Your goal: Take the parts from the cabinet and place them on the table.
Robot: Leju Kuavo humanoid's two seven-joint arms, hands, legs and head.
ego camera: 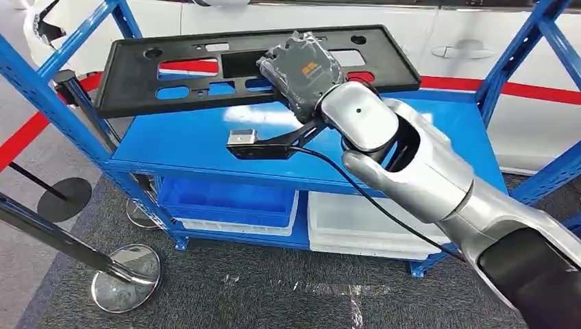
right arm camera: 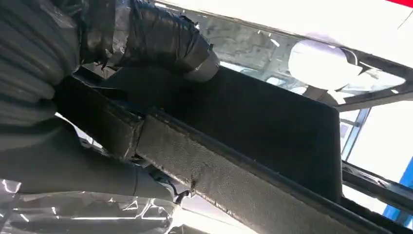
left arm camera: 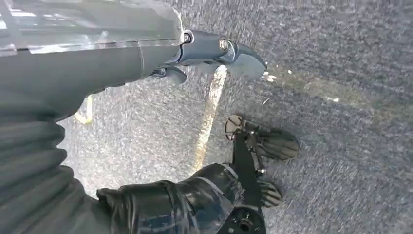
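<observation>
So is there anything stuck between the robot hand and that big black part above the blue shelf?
No, nothing visible. The right robot hand is already on the black panel, and the right wrist view shows its fingers wrapped over the panel's edge. The table it should go to isn't visible.

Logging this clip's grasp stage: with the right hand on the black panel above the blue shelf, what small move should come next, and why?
Probably a short pull back. The right hand is already on the long black panel, and the right wrist view shows its fingers wrapped over the panel's edge. The whole panel looks raised clear of the blue shelf, so pulling it back seems sensible.
</observation>
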